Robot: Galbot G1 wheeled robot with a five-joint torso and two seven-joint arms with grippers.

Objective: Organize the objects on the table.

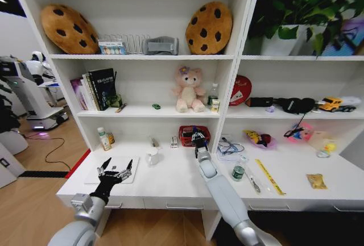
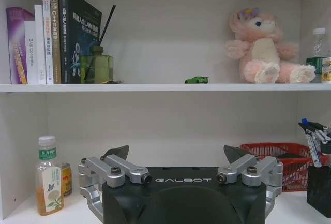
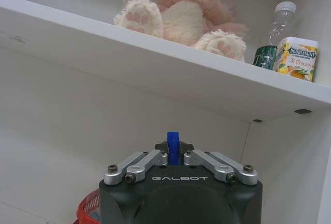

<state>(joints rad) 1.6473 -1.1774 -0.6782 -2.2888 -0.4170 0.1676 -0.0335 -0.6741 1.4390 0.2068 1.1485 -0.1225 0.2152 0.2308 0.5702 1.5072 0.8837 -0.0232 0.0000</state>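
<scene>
- Your right gripper [image 1: 197, 139] is raised at the back of the table [image 1: 170, 180], beside the red basket [image 1: 187, 135], its fingers closed on a blue-capped pen [image 3: 172, 146].
- Your left gripper [image 1: 115, 169] hovers wide open over the silver laptop [image 1: 94, 176].
- Still loose on the tabletop, by my reading: green-topped tin [image 1: 238, 172], yellow ruler [image 1: 269, 176], another pen [image 1: 252, 182].

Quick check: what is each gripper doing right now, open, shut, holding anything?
Left gripper: open, empty, above the laptop at the table's left end.
Right gripper: shut on a blue-capped pen, raised beside the red basket.
</scene>
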